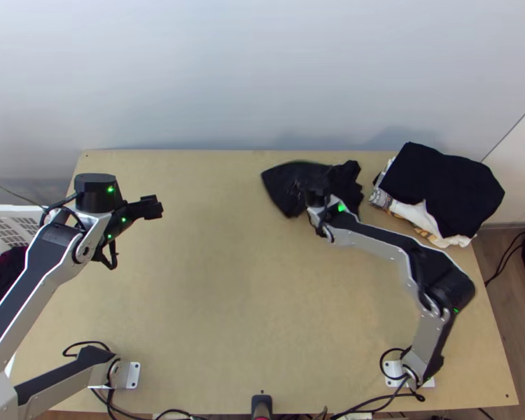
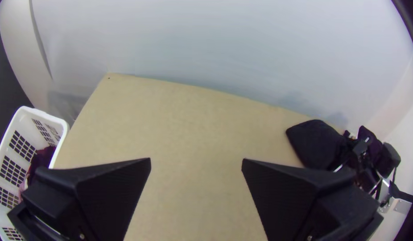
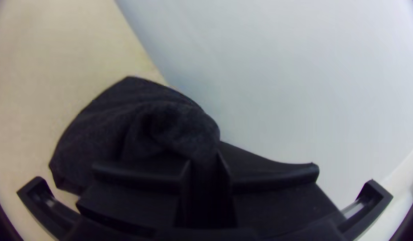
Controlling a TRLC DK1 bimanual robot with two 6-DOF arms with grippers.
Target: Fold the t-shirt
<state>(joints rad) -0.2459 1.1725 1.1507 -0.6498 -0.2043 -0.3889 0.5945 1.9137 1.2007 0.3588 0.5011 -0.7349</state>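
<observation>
A black t-shirt (image 1: 288, 183) hangs from my right gripper near the table's far edge, right of the middle. In the right wrist view my right gripper (image 3: 205, 165) is shut on a gathered part of the t-shirt (image 3: 139, 120). My left gripper (image 1: 152, 207) is over the left part of the table, far from the cloth. The left wrist view has my left gripper (image 2: 196, 165) open with nothing between its fingers, and the t-shirt (image 2: 314, 142) beyond, beside the right arm.
A folded pile of dark and white cloth (image 1: 441, 189) lies at the table's far right corner. A white basket (image 2: 59, 127) holding dark cloth stands off the table's left edge. Bare wood (image 1: 213, 294) spans the table's middle.
</observation>
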